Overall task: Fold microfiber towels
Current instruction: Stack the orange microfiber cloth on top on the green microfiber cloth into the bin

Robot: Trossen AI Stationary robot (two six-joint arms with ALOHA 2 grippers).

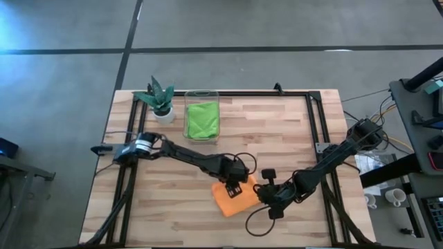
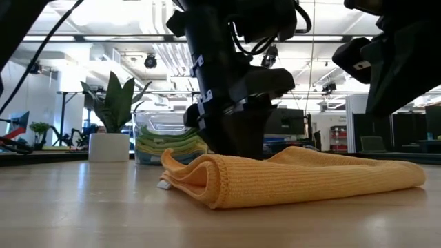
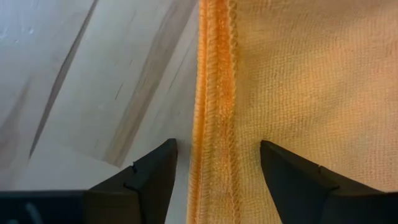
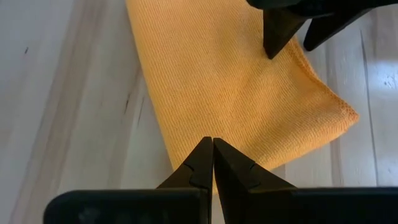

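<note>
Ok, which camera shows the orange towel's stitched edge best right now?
The left wrist view: the orange towel fills its right half, hem running between the open left gripper fingers. Low view shows its folded layers side-on; right wrist its flat weave; high view only a small patch.

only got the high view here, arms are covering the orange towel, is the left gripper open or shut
Observer: Open. The left wrist view shows the left gripper with its fingers spread to either side of the stitched edge of the orange towel.
Operator: and the right one
Observer: Shut. In the right wrist view the right gripper has its fingertips pressed together at the towel's edge; whether it pinches cloth I cannot tell.
Operator: is the towel folded yet
Observer: The low view shows it doubled over, a rounded fold at its near left end, lying on the table.
</note>
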